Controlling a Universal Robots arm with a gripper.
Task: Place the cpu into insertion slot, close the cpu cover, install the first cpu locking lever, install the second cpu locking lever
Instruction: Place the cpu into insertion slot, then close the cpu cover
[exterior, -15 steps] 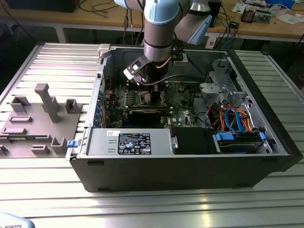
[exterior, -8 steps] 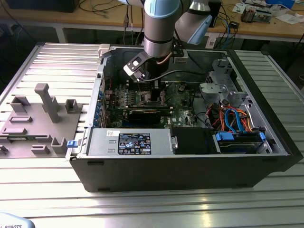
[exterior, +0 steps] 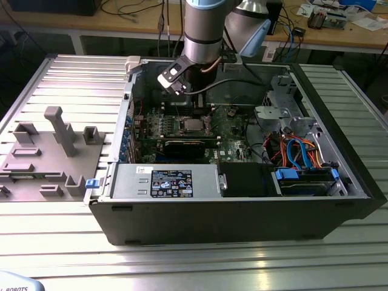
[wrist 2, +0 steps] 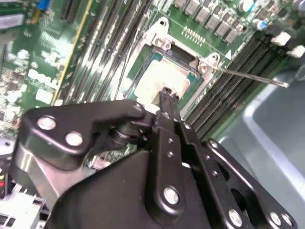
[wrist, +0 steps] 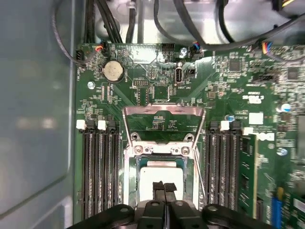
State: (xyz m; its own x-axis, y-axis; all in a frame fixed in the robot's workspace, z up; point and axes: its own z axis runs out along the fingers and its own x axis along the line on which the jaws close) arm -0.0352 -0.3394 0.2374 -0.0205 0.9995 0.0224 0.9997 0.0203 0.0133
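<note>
Cpu (wrist: 153,172) seated in insertion slot (wrist: 129,191) — cpu cover (wrist: 164,111) standing open; tool (wrist: 164,185) directly above cpu, fingers pressed together, holding nothing.

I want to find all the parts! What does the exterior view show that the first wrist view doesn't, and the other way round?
Exterior view: a grey plastic holder tray beside the black computer case, plus blue and orange cables. First wrist view: a round silver coin battery, the thin silver cpu cover frame flipped open, and the black claw, shut. Both: the green circuit board and the silver-grey square cpu sitting in the silver-rimmed insertion slot.
</note>
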